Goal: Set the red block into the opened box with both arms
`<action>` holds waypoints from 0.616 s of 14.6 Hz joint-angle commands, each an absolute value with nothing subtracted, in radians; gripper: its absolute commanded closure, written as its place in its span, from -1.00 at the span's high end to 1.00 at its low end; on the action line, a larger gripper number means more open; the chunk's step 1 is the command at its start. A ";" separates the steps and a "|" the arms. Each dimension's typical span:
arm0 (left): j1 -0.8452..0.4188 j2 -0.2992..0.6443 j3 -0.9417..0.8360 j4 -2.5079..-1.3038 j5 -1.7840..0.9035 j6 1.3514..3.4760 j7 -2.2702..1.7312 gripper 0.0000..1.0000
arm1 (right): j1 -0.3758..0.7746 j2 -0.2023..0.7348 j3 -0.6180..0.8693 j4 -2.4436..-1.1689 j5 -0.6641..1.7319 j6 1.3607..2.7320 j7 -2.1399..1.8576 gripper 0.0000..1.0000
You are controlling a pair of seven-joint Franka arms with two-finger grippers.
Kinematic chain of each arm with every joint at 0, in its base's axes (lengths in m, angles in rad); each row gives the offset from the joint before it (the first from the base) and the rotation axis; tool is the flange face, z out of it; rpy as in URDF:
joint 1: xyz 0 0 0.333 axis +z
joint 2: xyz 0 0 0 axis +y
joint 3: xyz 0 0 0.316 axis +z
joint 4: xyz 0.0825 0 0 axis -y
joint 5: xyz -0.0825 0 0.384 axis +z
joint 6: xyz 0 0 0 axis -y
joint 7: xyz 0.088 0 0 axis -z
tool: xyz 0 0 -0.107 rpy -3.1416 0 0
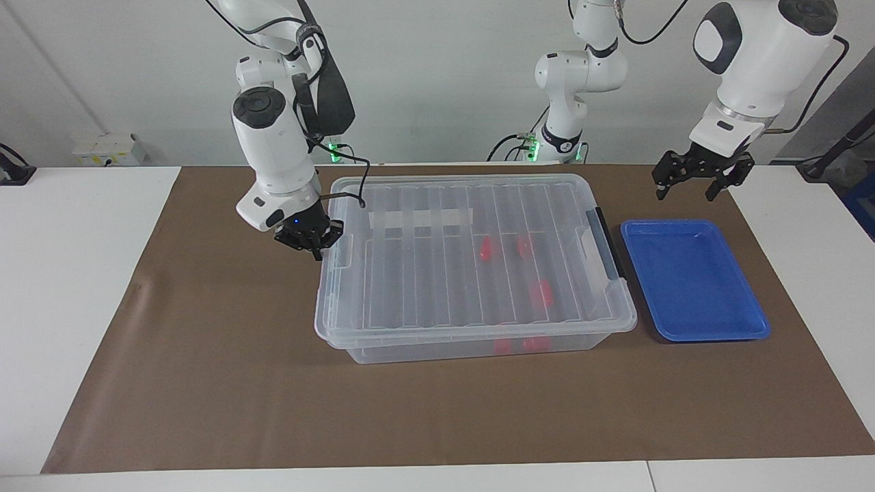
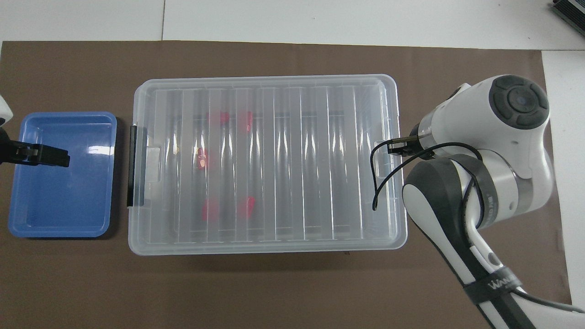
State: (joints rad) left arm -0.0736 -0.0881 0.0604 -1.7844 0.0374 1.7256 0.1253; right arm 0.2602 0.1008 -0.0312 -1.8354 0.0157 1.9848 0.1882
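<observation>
Red blocks (image 1: 485,249), five, inside box (image 1: 472,263); ribbed clear lid (image 1: 437,273) laid on top.

Two blocks nearest the robots, one mid-box, two farthest, all toward the left arm's end. White light reflection (image 1: 420,219) on lid; black latch handle (image 1: 607,242) at end beside blue tray (image 1: 694,280), nothing in tray. Right gripper (image 1: 311,240) clenched, low at the lid's edge at the right arm's end; contact not discernible. Left gripper (image 1: 690,184) released, nothing held, raised over the tray's near edge.
</observation>
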 commanded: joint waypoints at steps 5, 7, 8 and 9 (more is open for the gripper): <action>-0.075 -0.100 0.066 -1.789 0.025 1.710 0.135 1.00 | 0.141 0.000 -0.034 -1.853 0.026 1.950 0.233 1.00; -0.075 -0.100 0.066 -1.789 0.025 1.710 0.135 1.00 | 0.094 -0.021 -0.034 -1.836 0.025 1.904 0.229 1.00; -0.075 -0.100 0.066 -1.789 0.025 1.710 0.135 1.00 | 0.069 -0.028 -0.037 -1.813 0.025 1.866 0.218 1.00; -0.075 -0.100 0.066 -1.789 0.025 1.710 0.135 1.00 | 0.037 -0.037 -0.037 -1.793 0.025 1.829 0.218 1.00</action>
State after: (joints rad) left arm -0.0736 -0.0881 0.0604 -1.7844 0.0374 1.7256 0.1253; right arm 0.0897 -0.0085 -0.0430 -1.8220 0.0157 1.8949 0.1937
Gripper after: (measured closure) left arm 0.000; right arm 0.396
